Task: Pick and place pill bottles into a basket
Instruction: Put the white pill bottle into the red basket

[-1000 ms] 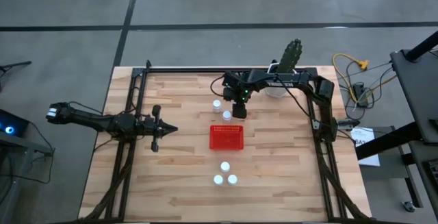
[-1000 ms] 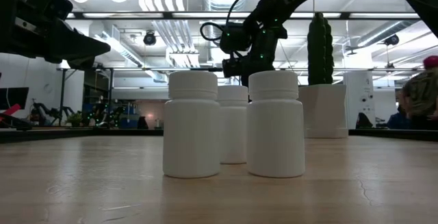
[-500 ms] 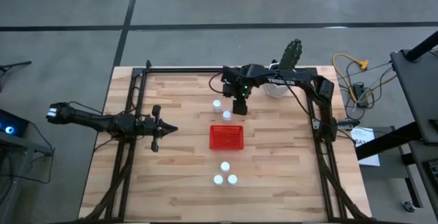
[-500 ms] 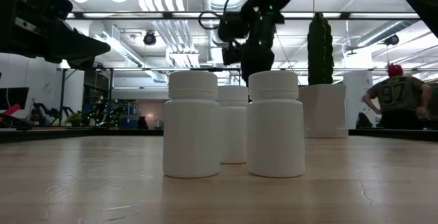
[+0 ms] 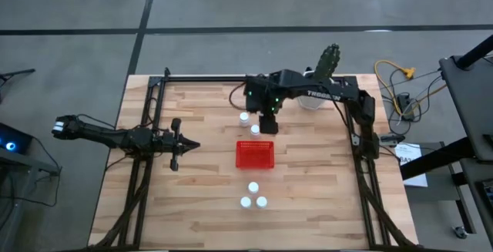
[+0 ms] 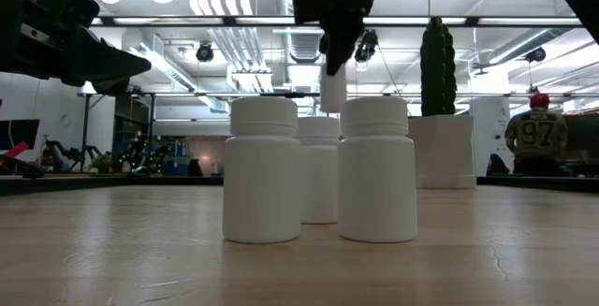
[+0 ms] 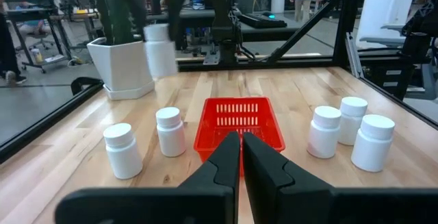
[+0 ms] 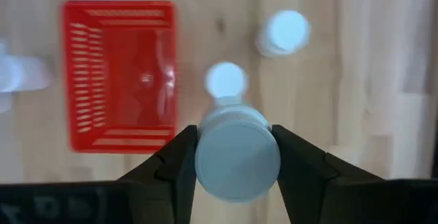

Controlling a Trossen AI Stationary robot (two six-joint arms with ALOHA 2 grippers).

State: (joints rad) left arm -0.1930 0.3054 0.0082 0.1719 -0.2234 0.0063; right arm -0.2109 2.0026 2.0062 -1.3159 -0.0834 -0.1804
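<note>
Your right hand [image 8: 236, 157] clamps a pill bottle [image 8: 237, 154] at the cap; it looks light, rigid and slippery, so keep the squeeze even.

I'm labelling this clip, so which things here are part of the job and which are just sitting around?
Part of the job:
- red basket, empty
- pill bottle held in the right pincer
- two bottles beside it
- three bottles on the basket's other side

Just sitting around:
- cactus pot
- left pincer, waiting off to the side
</note>
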